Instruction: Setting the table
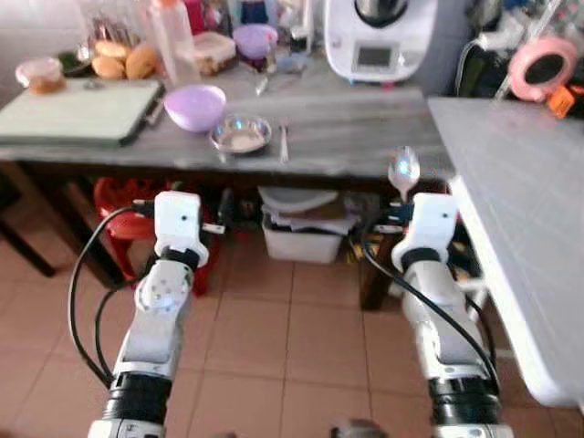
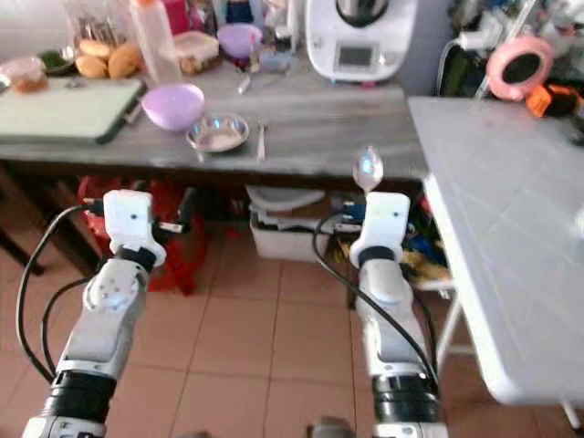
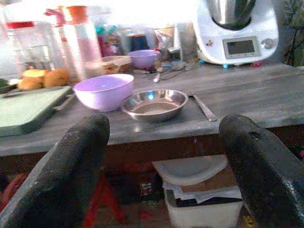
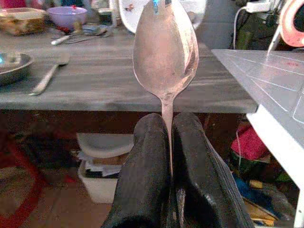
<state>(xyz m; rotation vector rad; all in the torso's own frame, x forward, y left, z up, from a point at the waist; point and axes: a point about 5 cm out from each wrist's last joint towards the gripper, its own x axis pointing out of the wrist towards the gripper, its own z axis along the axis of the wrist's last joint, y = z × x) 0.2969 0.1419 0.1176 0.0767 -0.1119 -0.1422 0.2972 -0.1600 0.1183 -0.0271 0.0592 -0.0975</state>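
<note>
Shiny metal spoon (image 4: 165,50) stands upright, thin handle pinched tight in my right pincer (image 4: 169,142). My left pincer (image 3: 161,156) gapes wide, holding nothing, before the grey bench (image 1: 356,137).

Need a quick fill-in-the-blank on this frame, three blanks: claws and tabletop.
1. The right claw is shut on a ____.
2. The left claw is open and holds ____.
3. On the grey table, the steel dish sits beside a bowl whose colour is ____.

Missing words: spoon; nothing; purple
</note>
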